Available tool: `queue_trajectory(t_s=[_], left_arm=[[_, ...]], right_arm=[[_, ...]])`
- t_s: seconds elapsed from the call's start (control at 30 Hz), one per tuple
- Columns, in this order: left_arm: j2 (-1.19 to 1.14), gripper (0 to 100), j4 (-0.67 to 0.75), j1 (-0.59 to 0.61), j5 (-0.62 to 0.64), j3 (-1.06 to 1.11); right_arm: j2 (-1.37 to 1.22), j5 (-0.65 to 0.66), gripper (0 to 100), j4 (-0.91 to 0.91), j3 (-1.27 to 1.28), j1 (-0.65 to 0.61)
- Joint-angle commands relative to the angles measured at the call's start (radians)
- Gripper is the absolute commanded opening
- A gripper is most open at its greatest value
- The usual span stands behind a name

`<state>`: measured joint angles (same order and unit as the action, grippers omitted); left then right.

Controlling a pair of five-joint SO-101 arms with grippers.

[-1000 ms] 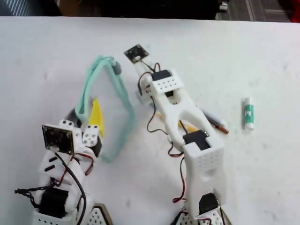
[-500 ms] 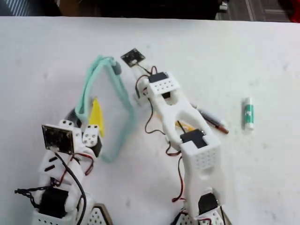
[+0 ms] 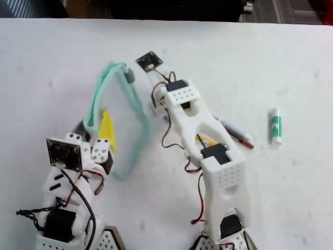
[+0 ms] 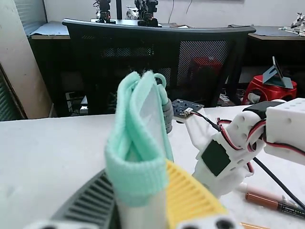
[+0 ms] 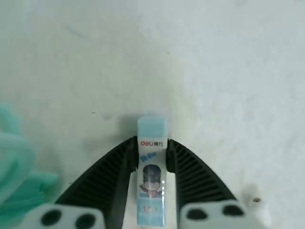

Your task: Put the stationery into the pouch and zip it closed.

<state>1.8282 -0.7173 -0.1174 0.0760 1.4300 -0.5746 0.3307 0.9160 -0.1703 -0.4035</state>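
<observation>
A mint-green pouch (image 3: 136,107) lies open in the middle left of the table. My left gripper (image 3: 93,129) is shut on its near edge, which shows between the grey and yellow fingers (image 4: 190,195) in the left wrist view as pouch (image 4: 138,138). My right gripper (image 5: 152,143) is shut on a light-blue eraser (image 5: 152,164) just above the table, with the pouch's rim (image 5: 14,157) beside it. The right arm (image 3: 182,96) stands just right of the pouch. A green-and-white glue stick (image 3: 275,126) and a brown pen (image 3: 238,135) lie at the right.
An orange pencil (image 3: 209,140) lies partly under the right arm. The pen (image 4: 269,200) also lies to the right of the right arm's forearm. A chair and desks stand behind the table's far edge. Bare table spreads on the far side and at the far left.
The right arm shifted slightly toward the pouch with the eraser, then held nearly still. The left arm and the pouch have not moved.
</observation>
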Motion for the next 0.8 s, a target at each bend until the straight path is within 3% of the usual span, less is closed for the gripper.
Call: queue_trajectory(t_s=[0.0, 0.63, 0.77], left_arm=[[0.002, 2, -0.026, 0.016, 0.0, 0.011], [0.002, 2, -0.025, 0.015, -0.002, 0.009], [0.002, 10, -0.028, 0.015, 0.002, 0.002]], right_arm=[[0.012, -0.006, 1.9, -0.01, -0.037, 0.001], [-0.044, 0.0, 1.7, 0.007, -0.043, 0.05], [-0.041, 0.0, 1.7, 0.027, -0.043, 0.048]])
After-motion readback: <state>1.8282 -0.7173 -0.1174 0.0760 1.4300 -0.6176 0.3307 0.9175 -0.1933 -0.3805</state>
